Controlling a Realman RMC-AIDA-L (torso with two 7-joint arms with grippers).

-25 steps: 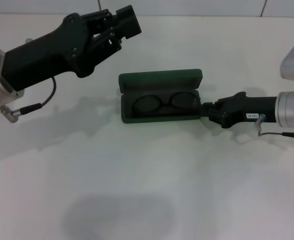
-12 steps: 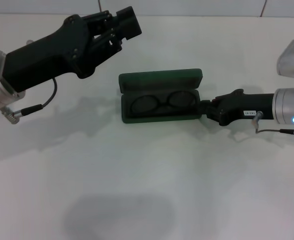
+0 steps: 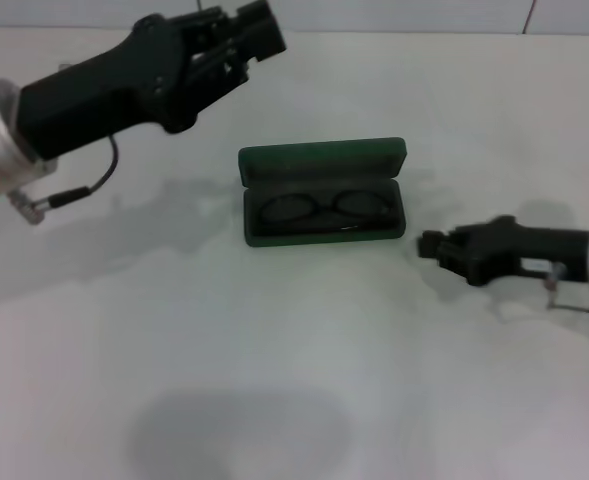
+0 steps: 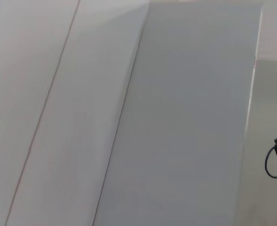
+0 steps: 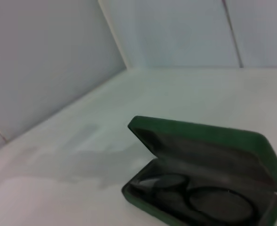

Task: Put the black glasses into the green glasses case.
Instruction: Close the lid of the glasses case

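The green glasses case (image 3: 320, 160) lies open in the middle of the white table, its lid standing up at the back. The black glasses (image 3: 324, 208) lie inside its lower half, lenses side by side. In the right wrist view the green glasses case (image 5: 209, 141) and the black glasses (image 5: 199, 197) in it show from the case's right end. My right gripper (image 3: 429, 245) hangs low over the table a short way right of the case, apart from it. My left gripper (image 3: 261, 25) is raised at the back left, well away from the case, with nothing in it.
A white wall (image 3: 394, 15) runs along the table's far edge. The left wrist view shows only the wall and a black cable (image 4: 275, 162). A black cable (image 3: 74, 195) hangs under my left wrist.
My right gripper has drawn back to the right from the case's right end, which it touched before. My left arm has moved slightly toward the back. The case stays in place.
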